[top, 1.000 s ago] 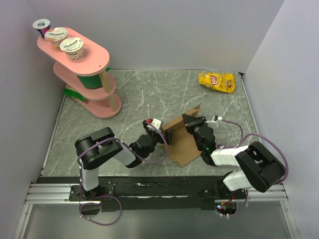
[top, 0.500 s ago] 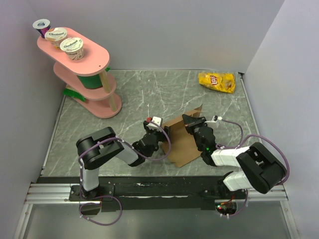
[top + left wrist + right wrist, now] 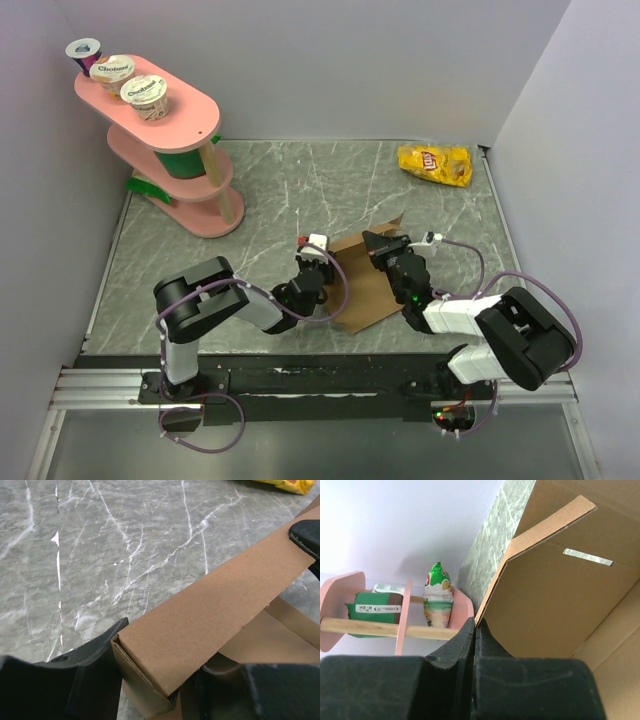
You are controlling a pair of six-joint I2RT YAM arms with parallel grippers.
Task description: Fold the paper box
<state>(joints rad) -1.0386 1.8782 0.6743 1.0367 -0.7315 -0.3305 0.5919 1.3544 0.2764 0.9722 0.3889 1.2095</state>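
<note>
The paper box point(image 3: 368, 282) is plain brown cardboard, partly folded, lying on the marble table between my two arms. My left gripper point(image 3: 326, 276) is at its left side. In the left wrist view the gripper point(image 3: 160, 680) has both fingers pressed against a doubled-over side wall of the box point(image 3: 210, 605), one on each face. My right gripper point(image 3: 384, 243) is at the box's far edge. In the right wrist view that gripper point(image 3: 476, 630) is shut on the thin edge of an upright flap point(image 3: 560, 595).
A pink tiered stand point(image 3: 165, 135) with yogurt cups on top stands at the back left; in the right wrist view its lower shelf point(image 3: 350, 605) holds a green bag point(image 3: 437, 597). A yellow chip bag point(image 3: 435, 163) lies at the back right. Walls enclose three sides.
My left gripper has moved right to the box's left wall and closed from wide open onto it. The right gripper has kept its hold on the flap.
</note>
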